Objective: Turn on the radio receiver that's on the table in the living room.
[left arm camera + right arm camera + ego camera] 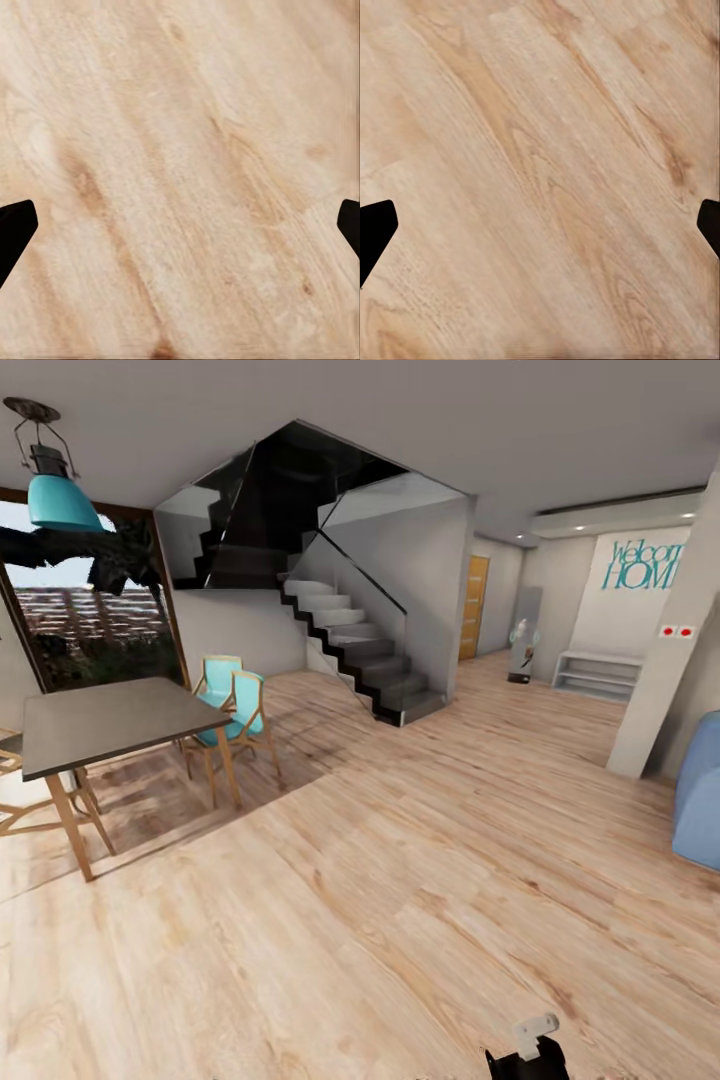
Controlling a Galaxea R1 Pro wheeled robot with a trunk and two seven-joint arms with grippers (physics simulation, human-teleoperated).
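The red radio receiver and the long low grey table are out of view. My left gripper (180,225) is open; its two dark fingertips (15,225) stand wide apart above the light wood floor (180,135), with nothing between them. My right gripper (540,225) is open the same way over bare floor planks (547,127). In the head view a small white and black piece of an arm (530,1048) shows at the bottom edge. At the right edge of that view is the blue end of a sofa (700,800).
A dark square dining table (110,720) with wooden legs and turquoise chairs (235,710) stands at the left by a big window. A staircase (360,650) rises in the middle, a hallway with a white shelf (598,675) lies behind, and a white pillar (665,660) stands at the right.
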